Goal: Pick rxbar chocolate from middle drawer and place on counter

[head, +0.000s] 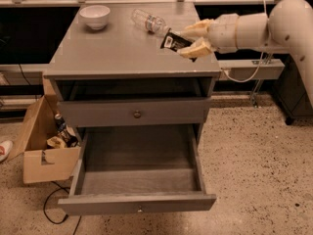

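Note:
My gripper [191, 39] reaches in from the right and is shut on the rxbar chocolate [173, 41], a small black-wrapped bar with a white patch. It holds the bar a little above the right part of the counter [112, 53]. The middle drawer [138, 177] is pulled fully out and shows an empty grey floor. The like-fronted drawer [133, 113] above it is closed.
A white bowl [95, 16] stands at the counter's back left. A clear plastic bottle [149, 21] lies at the back, just left of the gripper. An open cardboard box [45, 146] with clutter sits on the floor left of the cabinet.

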{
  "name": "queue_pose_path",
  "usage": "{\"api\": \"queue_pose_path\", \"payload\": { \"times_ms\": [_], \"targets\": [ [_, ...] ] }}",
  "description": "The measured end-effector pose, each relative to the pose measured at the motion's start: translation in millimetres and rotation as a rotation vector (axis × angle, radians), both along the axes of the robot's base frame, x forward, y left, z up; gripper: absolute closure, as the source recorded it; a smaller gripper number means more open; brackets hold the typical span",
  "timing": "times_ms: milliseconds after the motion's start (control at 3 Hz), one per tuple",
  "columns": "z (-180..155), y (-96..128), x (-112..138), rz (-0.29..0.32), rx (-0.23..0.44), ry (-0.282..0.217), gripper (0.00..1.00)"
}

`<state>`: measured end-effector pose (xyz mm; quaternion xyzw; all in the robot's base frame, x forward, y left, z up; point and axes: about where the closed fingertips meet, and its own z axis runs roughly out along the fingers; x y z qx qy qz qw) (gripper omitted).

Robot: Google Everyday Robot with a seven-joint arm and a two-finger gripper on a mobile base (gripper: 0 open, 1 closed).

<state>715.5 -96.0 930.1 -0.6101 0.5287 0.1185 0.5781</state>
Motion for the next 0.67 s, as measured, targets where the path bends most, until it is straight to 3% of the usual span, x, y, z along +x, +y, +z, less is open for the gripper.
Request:
{"api": "queue_pose_path", "payload": {
  "times_ms": [667],
  "targets": [
    [5.4, 39.1, 72.6, -0.014, 0.003, 0.081, 1.0]
  ]
}}
